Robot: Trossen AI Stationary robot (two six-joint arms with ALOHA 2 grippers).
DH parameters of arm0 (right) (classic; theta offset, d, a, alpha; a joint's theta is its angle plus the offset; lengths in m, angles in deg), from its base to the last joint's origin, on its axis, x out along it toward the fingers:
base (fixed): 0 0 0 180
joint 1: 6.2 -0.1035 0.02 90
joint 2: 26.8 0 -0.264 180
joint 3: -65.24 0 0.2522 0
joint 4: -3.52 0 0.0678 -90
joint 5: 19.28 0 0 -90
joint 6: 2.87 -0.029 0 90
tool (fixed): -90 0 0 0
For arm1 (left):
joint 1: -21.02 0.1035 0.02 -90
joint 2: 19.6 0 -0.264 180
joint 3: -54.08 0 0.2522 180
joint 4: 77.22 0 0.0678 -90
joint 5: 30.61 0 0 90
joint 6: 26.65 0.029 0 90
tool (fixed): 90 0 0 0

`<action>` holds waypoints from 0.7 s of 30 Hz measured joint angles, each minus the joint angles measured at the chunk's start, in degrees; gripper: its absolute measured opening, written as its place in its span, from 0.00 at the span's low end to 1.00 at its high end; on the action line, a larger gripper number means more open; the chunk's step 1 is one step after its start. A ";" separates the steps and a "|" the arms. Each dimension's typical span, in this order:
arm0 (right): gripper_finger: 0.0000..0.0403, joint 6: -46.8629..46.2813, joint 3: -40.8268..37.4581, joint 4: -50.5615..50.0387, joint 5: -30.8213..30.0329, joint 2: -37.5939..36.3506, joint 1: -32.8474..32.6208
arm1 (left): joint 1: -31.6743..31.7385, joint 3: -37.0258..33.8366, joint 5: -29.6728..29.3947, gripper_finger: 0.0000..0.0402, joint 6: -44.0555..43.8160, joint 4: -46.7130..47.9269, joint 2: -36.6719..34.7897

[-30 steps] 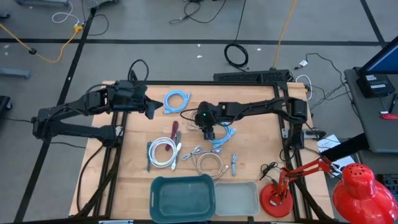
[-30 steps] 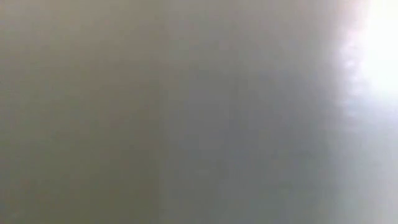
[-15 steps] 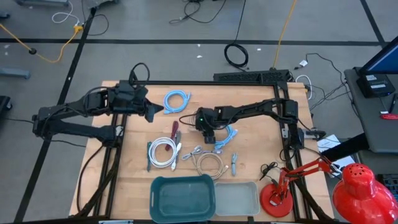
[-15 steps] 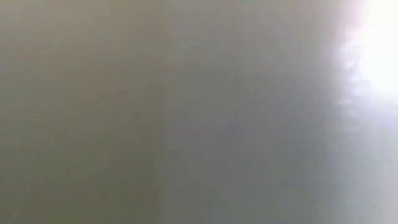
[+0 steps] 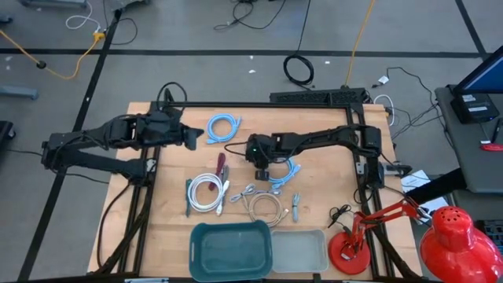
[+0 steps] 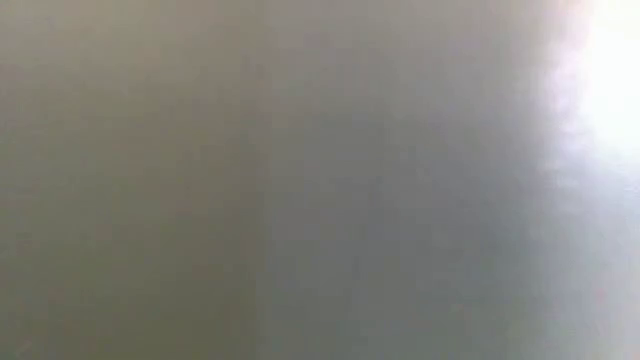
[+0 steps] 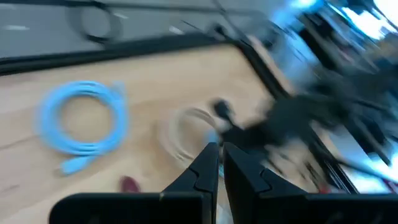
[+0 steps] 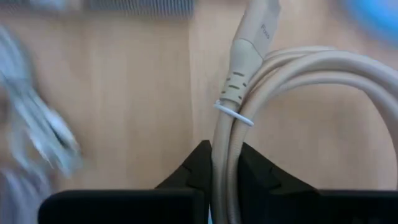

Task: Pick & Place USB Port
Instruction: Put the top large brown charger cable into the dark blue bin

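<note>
High view, two blue cables (image 5: 222,126), two bins (image 5: 231,250).

Free room and obstacles on the wooden table (image 5: 169,224), high view.

The middle of the frame is crowded by the right arm (image 5: 314,141), the blue cable coil (image 5: 223,126), the white cable coil (image 5: 206,191) and the beige cable coil (image 5: 267,206). The lower centre is taken up by the teal bin (image 5: 230,250) and the clear bin (image 5: 299,250). Bare wood is left at lower left and right of centre.
</note>
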 joint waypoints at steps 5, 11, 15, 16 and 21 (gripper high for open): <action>0.08 -0.99 2.62 1.02 -0.95 -5.65 -1.76 | 0.44 -2.79 -7.30 0.06 -10.65 2.91 -0.18; 0.08 -4.60 3.80 1.85 -3.04 -13.41 -4.51 | 4.51 -18.53 7.86 0.06 -24.04 -9.55 -1.41; 0.08 -6.45 3.71 0.83 -3.63 -16.53 -6.27 | 5.96 -37.47 20.85 0.06 -32.62 -57.65 -0.36; 0.08 -6.47 3.71 0.10 -4.65 -17.14 -6.87 | 6.14 -41.59 20.80 0.06 -35.57 -72.99 1.48; 0.08 -6.18 3.67 -1.33 -8.99 -19.16 -9.02 | 7.94 -51.96 20.98 0.06 -39.47 -104.98 9.60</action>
